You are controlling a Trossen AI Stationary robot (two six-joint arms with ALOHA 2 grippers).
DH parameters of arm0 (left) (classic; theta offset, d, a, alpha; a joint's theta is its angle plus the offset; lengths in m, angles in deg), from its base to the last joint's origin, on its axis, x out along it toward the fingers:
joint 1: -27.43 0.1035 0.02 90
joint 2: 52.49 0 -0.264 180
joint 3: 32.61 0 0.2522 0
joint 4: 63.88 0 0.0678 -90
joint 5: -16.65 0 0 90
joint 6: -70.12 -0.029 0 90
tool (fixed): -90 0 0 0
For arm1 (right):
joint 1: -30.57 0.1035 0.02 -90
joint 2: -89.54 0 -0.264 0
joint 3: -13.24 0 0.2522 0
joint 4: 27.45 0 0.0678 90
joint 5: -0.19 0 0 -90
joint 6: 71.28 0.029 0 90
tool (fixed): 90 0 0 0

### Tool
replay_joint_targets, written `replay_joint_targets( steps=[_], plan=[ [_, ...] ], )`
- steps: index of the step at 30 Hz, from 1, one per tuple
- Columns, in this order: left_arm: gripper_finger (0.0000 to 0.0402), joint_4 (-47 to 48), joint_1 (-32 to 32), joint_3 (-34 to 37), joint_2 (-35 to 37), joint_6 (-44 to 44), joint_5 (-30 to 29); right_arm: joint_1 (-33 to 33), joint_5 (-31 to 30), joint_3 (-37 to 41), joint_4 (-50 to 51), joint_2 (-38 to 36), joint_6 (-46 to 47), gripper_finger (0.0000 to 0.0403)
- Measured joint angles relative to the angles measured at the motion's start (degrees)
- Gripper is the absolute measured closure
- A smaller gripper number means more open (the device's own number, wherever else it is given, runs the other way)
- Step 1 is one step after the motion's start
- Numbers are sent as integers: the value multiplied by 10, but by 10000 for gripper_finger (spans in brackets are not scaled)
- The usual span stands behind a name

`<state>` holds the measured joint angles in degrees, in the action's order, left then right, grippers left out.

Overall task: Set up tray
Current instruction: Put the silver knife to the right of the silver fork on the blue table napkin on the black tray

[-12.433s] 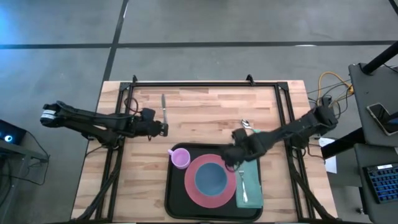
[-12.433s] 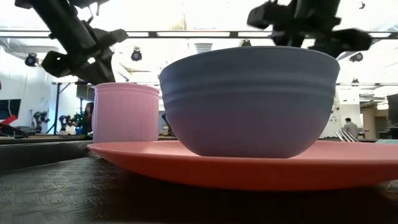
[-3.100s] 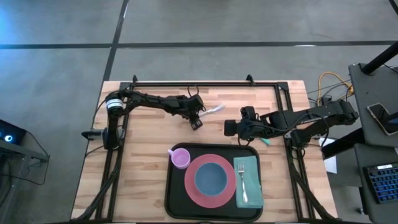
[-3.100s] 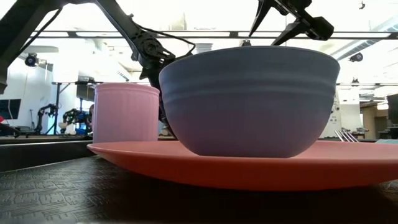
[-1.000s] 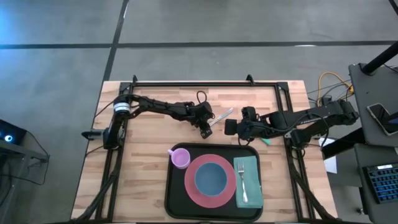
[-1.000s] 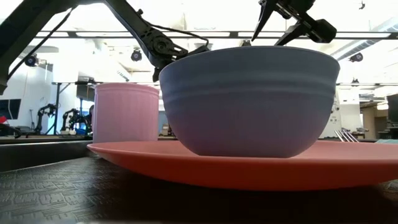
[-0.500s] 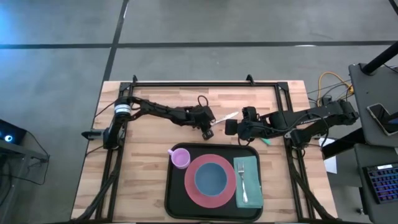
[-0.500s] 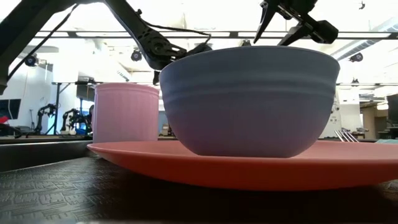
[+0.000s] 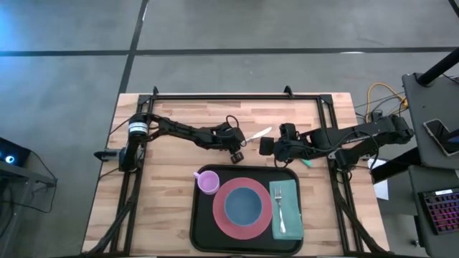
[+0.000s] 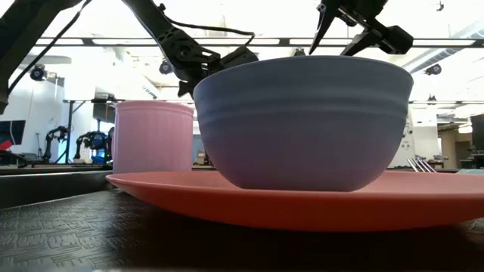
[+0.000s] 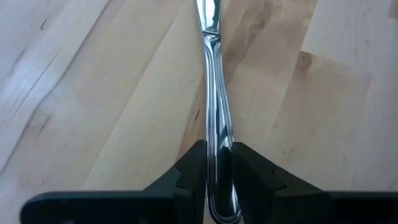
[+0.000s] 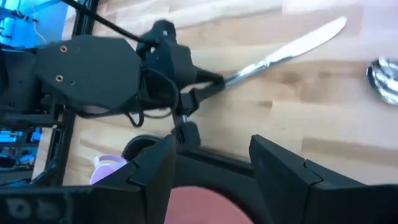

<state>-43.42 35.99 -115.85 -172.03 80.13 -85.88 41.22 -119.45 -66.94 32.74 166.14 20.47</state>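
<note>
Knife (image 9: 256, 135), gripped in the left gripper (image 9: 239, 144) jaws, has swung nearer the spread-jawed right gripper (image 9: 262, 146).

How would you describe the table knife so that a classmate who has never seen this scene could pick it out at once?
Find the tray on the wooden table. Just beyond its far edge, the left gripper is clamped on the handle of a knife. It is the only cutlery held up, unlike the fork lying on the teal napkin.
</note>
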Motion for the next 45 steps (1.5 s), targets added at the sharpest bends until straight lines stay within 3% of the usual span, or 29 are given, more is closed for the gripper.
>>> replay_joint_targets(
  steps=[4, 7, 13, 22, 28, 34, 45],
  plan=[
    [350, 1, -2, 0, 0, 1, 1, -25, 90, 4, -12, 0, -6, 209],
    [350, 1, -5, 0, 0, 1, 0, -48, 150, 10, -50, 6, -111, 209],
    [350, 2, -12, 1, 0, 1, 1, -78, 163, 2, -63, 43, -506, 209],
    [350, 8, -26, 4, 0, 6, 2, -163, 243, 1, 25, 114, -695, 209],
    [350, 8, -40, 13, 0, 15, 1, -192, 258, 1, -1, 183, -877, 209],
    [350, 8, -53, 18, 0, 16, -24, -217, 271, 2, -68, 237, -959, 209],
    [350, 8, -76, 24, 0, 34, -77, -270, 332, 11, -132, 247, -1039, 209]
  ],
)
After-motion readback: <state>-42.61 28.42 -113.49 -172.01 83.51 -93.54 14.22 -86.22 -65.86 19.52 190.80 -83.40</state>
